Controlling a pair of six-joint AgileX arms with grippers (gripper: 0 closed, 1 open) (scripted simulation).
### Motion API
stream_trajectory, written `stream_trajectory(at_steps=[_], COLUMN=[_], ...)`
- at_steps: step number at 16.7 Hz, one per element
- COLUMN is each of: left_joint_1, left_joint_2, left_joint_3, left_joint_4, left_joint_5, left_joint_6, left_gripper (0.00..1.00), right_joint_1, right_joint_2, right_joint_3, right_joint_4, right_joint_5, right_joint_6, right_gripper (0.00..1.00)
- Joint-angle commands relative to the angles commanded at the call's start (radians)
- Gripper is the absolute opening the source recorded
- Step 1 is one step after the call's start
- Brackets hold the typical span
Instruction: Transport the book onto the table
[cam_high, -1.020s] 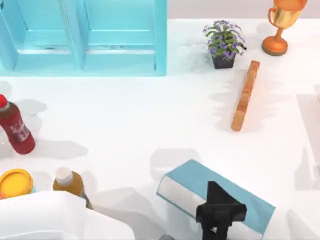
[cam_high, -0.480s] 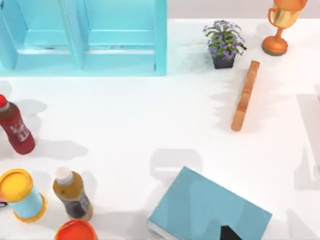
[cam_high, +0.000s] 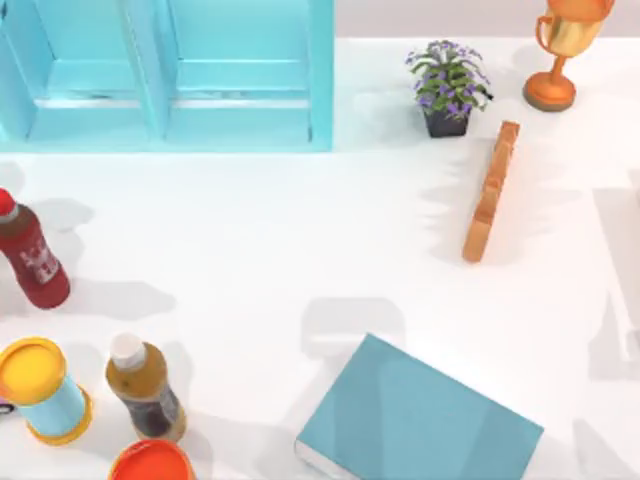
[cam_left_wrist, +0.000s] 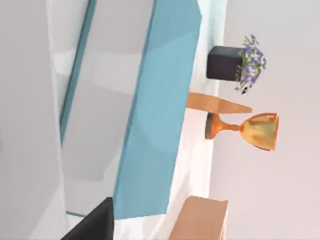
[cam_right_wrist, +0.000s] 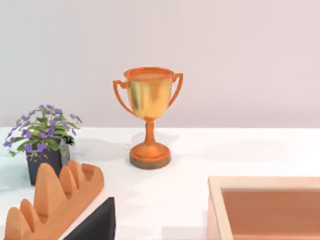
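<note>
The teal-blue book (cam_high: 420, 420) lies flat on the white table (cam_high: 250, 250) near its front edge, right of centre, with a thin strip of pale pages along its front left corner. Nothing touches it in the top view. The left wrist view looks along the book (cam_left_wrist: 160, 110) from close by, with its teal cover beside its grey-white page edge. A dark part of my left gripper (cam_left_wrist: 95, 225) shows at that picture's edge. A dark part of my right gripper (cam_right_wrist: 95, 222) shows low in the right wrist view, facing the back right of the table.
A turquoise shelf unit (cam_high: 170, 75) stands at the back left. A potted plant (cam_high: 447, 85), a gold trophy (cam_high: 560, 50) and an orange wooden bar (cam_high: 490, 190) sit at the back right. Bottles and cans (cam_high: 140, 385) crowd the front left. A wooden tray (cam_right_wrist: 265, 207) lies near the trophy.
The left gripper that stood over the book has drawn back off the front edge. The book has tipped down to lie flat. The left arm's white bulk has left the front left corner.
</note>
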Motion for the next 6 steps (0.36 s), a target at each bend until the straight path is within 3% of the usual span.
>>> stream_trajectory(at_steps=[6], left_joint_1=[-0.050], left_joint_2=[0.039], left_joint_3=[0.036], left_joint_4=[-0.137], left_joint_5=[0.021], left_joint_6=[-0.109], left_gripper=[1.00], right_joint_1=[0.000], right_joint_2=[0.000], right_joint_3=[0.000], right_joint_4=[0.000], right_joint_5=[0.000], right_joint_6=[0.000], right_gripper=[1.00])
